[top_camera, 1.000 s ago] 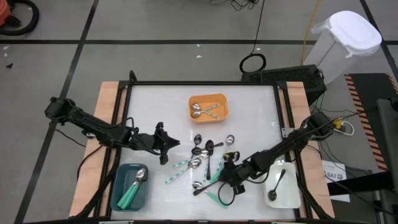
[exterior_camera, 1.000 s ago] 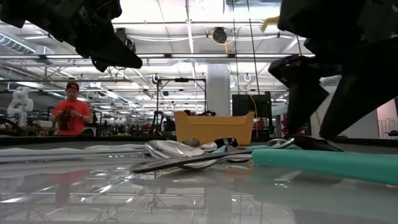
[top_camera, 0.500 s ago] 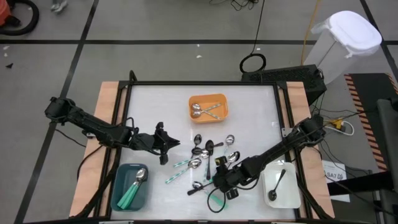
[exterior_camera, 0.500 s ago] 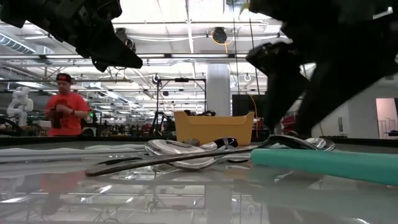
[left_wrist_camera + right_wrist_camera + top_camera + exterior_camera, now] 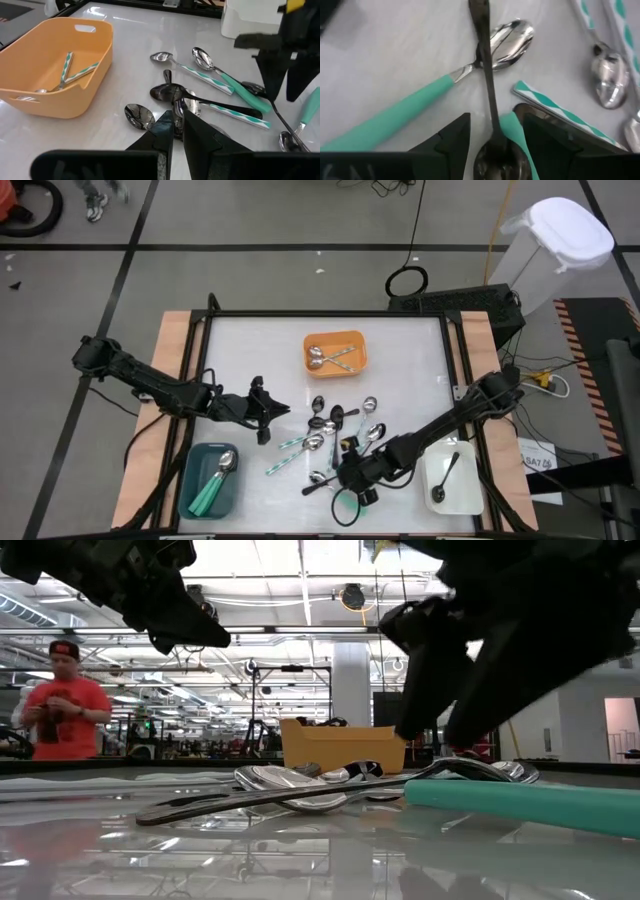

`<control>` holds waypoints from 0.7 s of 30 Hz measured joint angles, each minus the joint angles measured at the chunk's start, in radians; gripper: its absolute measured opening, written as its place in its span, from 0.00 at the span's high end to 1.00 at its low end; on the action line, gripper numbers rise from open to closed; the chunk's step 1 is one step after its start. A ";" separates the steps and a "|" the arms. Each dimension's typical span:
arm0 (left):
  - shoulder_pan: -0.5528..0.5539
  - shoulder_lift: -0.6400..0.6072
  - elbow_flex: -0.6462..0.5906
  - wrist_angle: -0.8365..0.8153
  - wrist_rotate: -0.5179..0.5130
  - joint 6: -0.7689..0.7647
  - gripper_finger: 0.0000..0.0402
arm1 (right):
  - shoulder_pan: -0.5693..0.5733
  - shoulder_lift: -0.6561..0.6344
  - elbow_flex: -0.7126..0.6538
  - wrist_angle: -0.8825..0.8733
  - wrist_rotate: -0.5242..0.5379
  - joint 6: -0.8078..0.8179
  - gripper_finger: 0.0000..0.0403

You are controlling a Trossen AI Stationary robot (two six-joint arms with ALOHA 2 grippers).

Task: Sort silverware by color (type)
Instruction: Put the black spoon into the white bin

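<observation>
Seemingly light, stiff and slick, the black spoon lies flat between the right gripper's parted jaws; pinch its thin handle, while the left gripper waits at nine o'clock, jaws together.

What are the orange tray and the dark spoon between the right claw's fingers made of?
Orange tray: probably plastic, with a matte, even colour, rounded moulded walls and a cut-out handle slot. Dark spoon: likely metal with a glossy black coating; bright highlights run along its thin handle, though coated plastic can't be ruled out.

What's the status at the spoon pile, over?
Right claw open, straddling black spoon in the pile. Left claw shut, empty, waiting left of the pile. Teal-handled spoon lies under the black one.
</observation>
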 joint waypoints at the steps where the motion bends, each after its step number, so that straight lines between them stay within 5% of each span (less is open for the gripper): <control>1: 0.000 0.000 0.000 0.001 0.000 0.000 0.90 | 0.000 0.010 0.000 0.006 0.000 -0.013 0.56; 21: 0.000 0.000 0.000 0.000 0.000 0.012 0.90 | -0.001 0.034 0.000 0.090 -0.027 -0.057 0.64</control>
